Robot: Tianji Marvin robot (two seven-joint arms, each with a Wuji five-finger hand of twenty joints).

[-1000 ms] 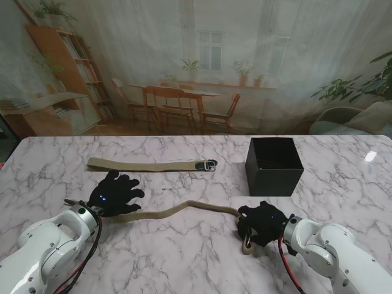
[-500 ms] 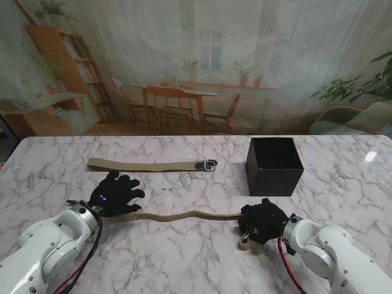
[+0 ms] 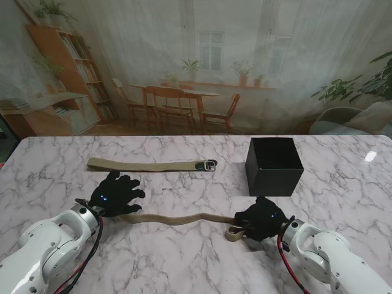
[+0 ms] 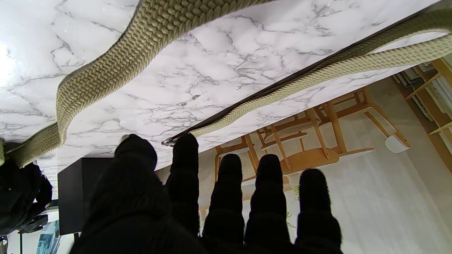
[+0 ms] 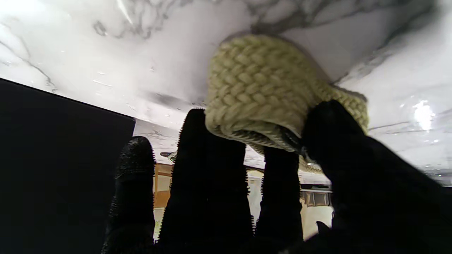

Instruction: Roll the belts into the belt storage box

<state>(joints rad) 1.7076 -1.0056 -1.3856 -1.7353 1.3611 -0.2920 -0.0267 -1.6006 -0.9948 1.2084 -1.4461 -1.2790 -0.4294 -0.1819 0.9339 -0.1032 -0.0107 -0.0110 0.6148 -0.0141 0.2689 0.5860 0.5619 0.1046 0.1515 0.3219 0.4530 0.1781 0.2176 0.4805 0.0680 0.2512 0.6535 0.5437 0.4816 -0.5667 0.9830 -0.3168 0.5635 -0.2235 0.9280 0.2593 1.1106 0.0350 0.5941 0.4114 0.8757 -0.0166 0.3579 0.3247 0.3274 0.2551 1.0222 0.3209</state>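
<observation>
Above the marble counter (image 3: 184, 257), the left robot hand (image 3: 114, 193) hovered with its fingers spread, over one end of the nearer belt (image 3: 174, 218). That belt ran rightward to the right robot hand (image 3: 260, 222), which gripped its folded end. The second belt (image 3: 147, 165) lay straight, farther away. The black belt storage box (image 3: 274, 165) stood beyond the right robot hand.

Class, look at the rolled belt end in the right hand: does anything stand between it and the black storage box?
Nothing visible does. Only bare marble table lies between the right hand, shut on the belt, and the box.
</observation>
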